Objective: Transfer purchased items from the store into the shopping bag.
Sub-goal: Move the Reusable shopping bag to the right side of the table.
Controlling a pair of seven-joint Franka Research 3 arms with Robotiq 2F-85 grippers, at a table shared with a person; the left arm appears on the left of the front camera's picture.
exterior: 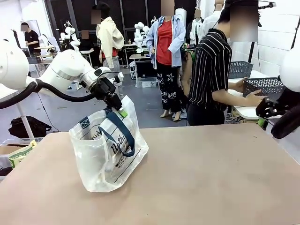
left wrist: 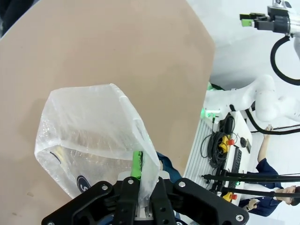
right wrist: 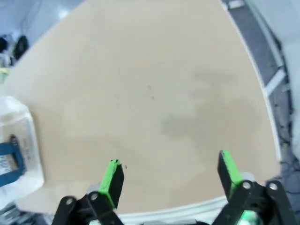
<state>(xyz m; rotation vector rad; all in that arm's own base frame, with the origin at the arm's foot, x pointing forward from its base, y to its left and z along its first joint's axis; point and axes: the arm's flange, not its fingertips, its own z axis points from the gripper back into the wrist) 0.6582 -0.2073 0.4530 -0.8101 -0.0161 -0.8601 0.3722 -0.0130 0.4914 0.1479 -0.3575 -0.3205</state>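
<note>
Shopping bag (exterior: 108,151) stands on the counter (exterior: 197,178), toward its left part, mouth upward, navy loop handle (exterior: 123,136) draped down its front face. Dark lettering shows through the crinkled film.

Left gripper (exterior: 117,107) sits at the bag's top rear edge, fingers together, clamped on the bag's rim. In the left wrist view the film (left wrist: 101,136) runs up between the green pads (left wrist: 137,164), and the bag hangs open beyond them over the bare counter.

Right gripper (exterior: 260,112) hangs off the counter's right edge, well apart from the bag, fingers apart with nothing between them. Its wrist view shows both green pads (right wrist: 111,180) spread wide over bare counter, the bag (right wrist: 16,145) at the far left edge of that view.

Store (exterior: 263,86), the dark lattice basket, is beyond the counter's far right corner, held in the hands (exterior: 253,99) of a person in a striped shirt (exterior: 212,70). A second similar basket (exterior: 240,69) sits behind it. Its contents cannot be made out.

Counter between bag and right gripper lies open, nothing in the way. A dark bag (exterior: 26,126) lies on the floor left of the counter.
</note>
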